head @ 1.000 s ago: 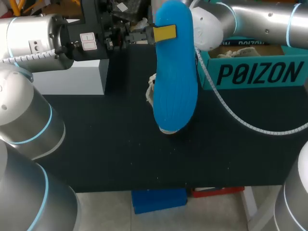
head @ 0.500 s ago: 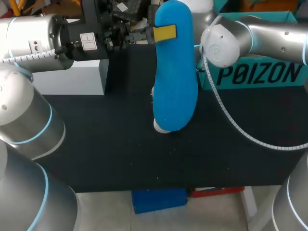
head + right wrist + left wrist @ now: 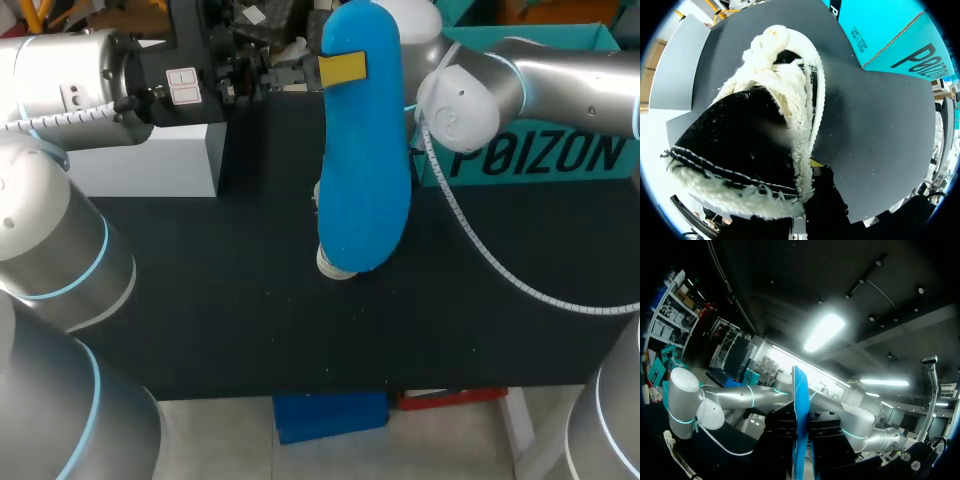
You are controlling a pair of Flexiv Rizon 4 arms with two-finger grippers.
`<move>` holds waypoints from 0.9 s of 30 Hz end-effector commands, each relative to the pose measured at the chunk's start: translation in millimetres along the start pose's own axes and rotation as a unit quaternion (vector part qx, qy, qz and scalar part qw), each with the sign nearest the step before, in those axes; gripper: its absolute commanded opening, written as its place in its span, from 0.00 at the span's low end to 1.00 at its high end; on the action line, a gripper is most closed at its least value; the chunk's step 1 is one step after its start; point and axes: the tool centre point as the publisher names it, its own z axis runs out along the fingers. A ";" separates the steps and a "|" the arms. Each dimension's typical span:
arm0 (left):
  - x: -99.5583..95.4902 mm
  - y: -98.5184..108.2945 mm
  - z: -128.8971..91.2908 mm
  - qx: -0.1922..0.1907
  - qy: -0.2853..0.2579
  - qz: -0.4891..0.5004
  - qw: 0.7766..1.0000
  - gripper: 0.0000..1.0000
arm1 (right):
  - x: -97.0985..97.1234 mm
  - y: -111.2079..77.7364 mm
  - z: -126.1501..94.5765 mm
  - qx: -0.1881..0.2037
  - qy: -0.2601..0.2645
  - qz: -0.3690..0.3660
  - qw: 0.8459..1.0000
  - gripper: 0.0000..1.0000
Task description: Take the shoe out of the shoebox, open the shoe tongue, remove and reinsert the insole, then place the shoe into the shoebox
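While clamped in left jaws, insole (image 3: 365,150); shoe (image 3: 755,130) in right jaws, near lettered shoebox (image 3: 535,172).

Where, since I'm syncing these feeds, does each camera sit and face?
Head view: fixed above and behind the robot, looking down on the table; left arm and right arm enter from the sides.
Left wrist view: on the left wrist, facing upward along the left gripper, clamping the blue insole edge-on.
Right wrist view: on the right wrist, looking down past the right gripper at the shoe and table.
Shared: head and left wrist show the insole; head and right wrist, the shoebox.
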 end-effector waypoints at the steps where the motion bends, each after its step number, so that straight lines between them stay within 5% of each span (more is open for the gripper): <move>1: 0.7 0.2 0.3 -0.001 -0.002 -0.001 1.000 0.00 | 13.9 1.7 -1.7 0.003 -0.013 -0.022 1.000 0.00; 21: 0.7 0.2 0.3 -0.001 -0.002 -0.001 1.000 0.00 | 27.1 2.7 11.3 0.027 -0.042 -0.074 0.996 0.03; 22: 0.7 0.2 0.3 -0.001 -0.002 -0.001 1.000 0.00 | 26.0 2.6 11.6 0.028 -0.045 -0.073 0.996 0.31; 23: 0.7 0.2 0.3 -0.001 -0.002 -0.001 1.000 0.00 | 24.8 2.6 11.7 0.029 -0.045 -0.070 0.996 0.44; 25: 0.7 0.2 0.3 -0.001 -0.002 -0.001 1.000 0.00 | 21.2 2.8 9.9 0.030 -0.047 -0.066 0.996 1.00; 27: 0.7 0.2 0.3 -0.001 -0.002 -0.001 1.000 0.00 | 17.6 3.1 5.7 0.028 -0.047 -0.059 0.997 1.00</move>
